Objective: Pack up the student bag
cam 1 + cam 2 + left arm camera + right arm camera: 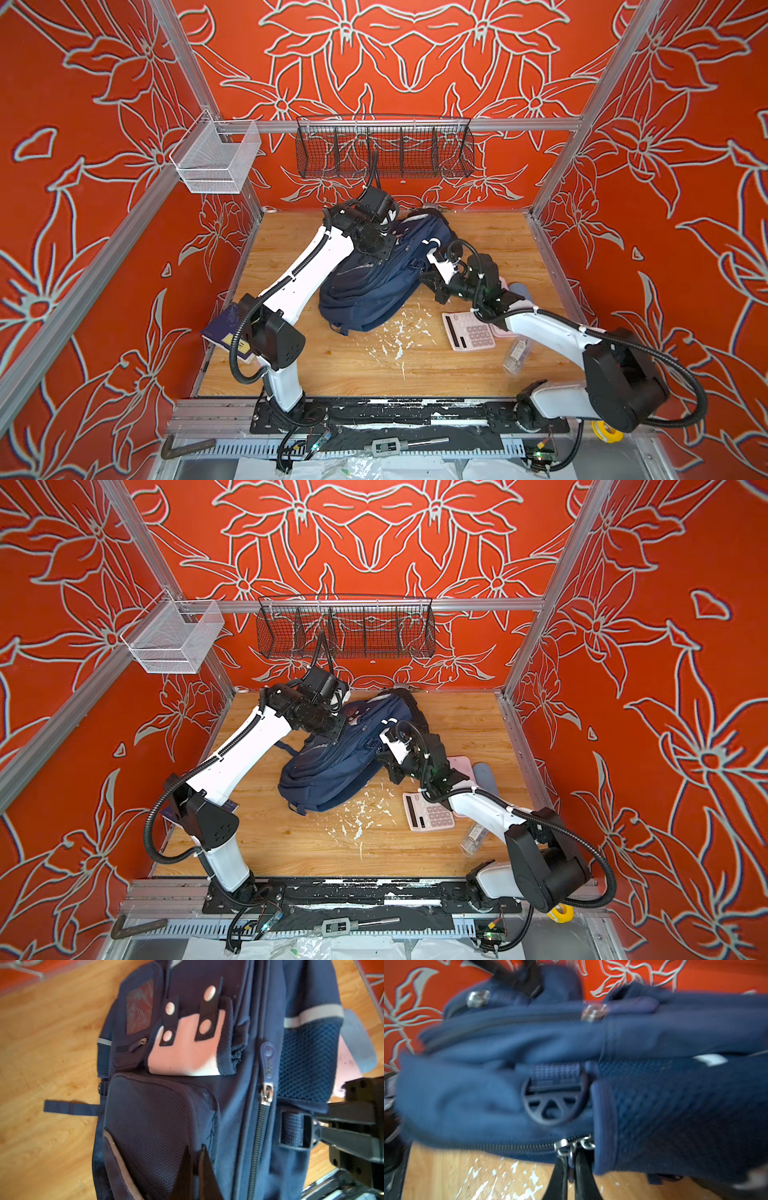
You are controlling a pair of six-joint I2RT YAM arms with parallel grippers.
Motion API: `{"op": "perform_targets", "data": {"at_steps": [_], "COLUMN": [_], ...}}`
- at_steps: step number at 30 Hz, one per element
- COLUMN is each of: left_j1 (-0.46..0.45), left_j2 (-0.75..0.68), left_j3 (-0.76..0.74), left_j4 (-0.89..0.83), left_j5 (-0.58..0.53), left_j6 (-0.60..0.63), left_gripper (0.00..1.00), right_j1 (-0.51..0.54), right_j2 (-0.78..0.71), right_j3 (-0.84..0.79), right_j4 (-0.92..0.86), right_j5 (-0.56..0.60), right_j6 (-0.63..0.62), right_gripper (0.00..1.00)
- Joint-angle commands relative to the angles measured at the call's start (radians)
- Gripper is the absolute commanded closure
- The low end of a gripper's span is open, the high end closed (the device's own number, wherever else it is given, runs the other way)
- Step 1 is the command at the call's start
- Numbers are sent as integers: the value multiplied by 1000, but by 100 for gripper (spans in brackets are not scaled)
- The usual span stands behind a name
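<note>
Black left gripper (196,1149): jaws closed, tips pressed onto the mesh front pocket. Whether any cloth is pinched cannot be told.
Student bag (374,286): navy fabric backpack lying slumped on the wooden table (332,374), directly beneath the left gripper and just ahead of the right one.
Right gripper (571,1157): jaws closed on a metal zip pull (564,1147) at the bag's side edge, low near the table. The zip there looks shut.
Pink calculator (469,334): behind the right gripper, beside its forearm, apart from the bag.
Handling: soft and floppy, probably light. The cloth will likely bunch and follow a pull rather than resist it.
Where to hold: the zip pull for opening, with the other gripper bracing the fabric close to the zip track.
</note>
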Motion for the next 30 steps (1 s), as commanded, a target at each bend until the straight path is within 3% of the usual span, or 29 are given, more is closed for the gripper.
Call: {"op": "perform_targets", "data": {"at_steps": [1, 3, 9, 18, 24, 30], "left_j1": [7, 7, 24, 68, 67, 67], "left_j2": [-56, -62, -14, 24, 97, 109], "left_j3": [-53, -97, -80, -59, 4, 46], "left_j4": [71, 145, 280, 338, 312, 254], "left_j5": [130, 151, 70, -21, -42, -23], "left_j6": [-207, -293, -442, -558, -596, -602], "left_gripper": [100, 100, 100, 100, 100, 100], "right_j1": [-3, -2, 39, 162, 276, 288], "right_j2": [27, 42, -12, -86, -47, 12], "right_j3": [152, 205, 201, 192, 216, 260], "right_j4": [-288, -359, -429, -495, -448, -439], "right_j5": [105, 73, 0, 95, 136, 234], "right_j6": [-83, -90, -56, -15, 59, 164], "right_gripper": [100, 100, 100, 100, 100, 100]}}
